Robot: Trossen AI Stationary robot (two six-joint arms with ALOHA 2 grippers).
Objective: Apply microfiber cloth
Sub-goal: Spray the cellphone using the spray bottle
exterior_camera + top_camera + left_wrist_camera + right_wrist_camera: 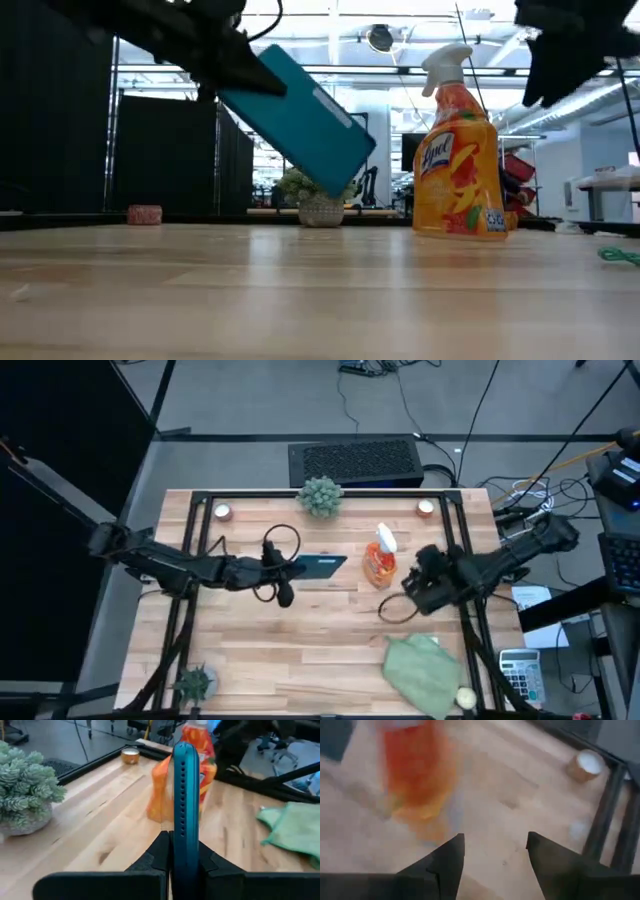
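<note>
microfiber cloth (425, 672) on table, near right gripper (418, 582)

Tablet (322, 567) held above the desk (300, 650) centre in the left claw (290, 567), spray bottle (379, 560) just right of it, right claw (420, 572) beside the bottle, microfiber cloth (422, 672) at the desk's near right corner, plant ball (320, 496) at the far edge

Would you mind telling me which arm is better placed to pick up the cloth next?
The right. Its gripper is open and empty, near the cloth by the table's right front corner. The left gripper is already holding the tablet off the table.
</note>
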